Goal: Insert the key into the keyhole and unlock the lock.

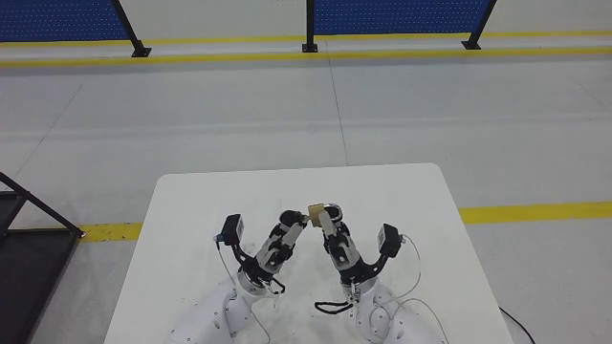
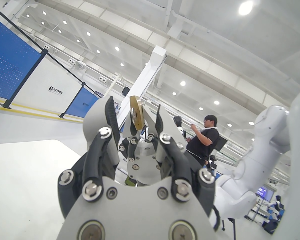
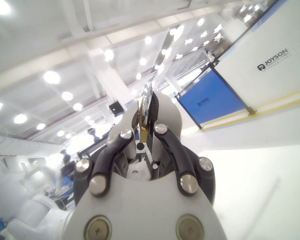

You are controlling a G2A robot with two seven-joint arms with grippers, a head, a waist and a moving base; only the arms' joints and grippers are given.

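Observation:
A brass lock [image 1: 314, 214] is held up above the middle of the white table [image 1: 402, 191], where both arms meet. My right gripper [image 3: 146, 103] is shut on the lock [image 3: 143, 129], and a silver metal part [image 3: 147, 93] sticks out past its fingertips. I cannot tell whether that part is the key or the shackle. My left gripper [image 2: 135, 103] stands open right at the lock [image 2: 136, 116], its black pads [image 2: 112, 116] apart on either side of the right gripper's tips. From above, the left gripper [image 1: 295, 220] and right gripper [image 1: 329, 216] nearly touch.
The table's far edge [image 1: 296, 172] lies just beyond the grippers, with grey floor and yellow lines past it. A black frame [image 1: 38, 205] stands off the table's left side. Thin cables [image 1: 411, 282] hang by the right wrist.

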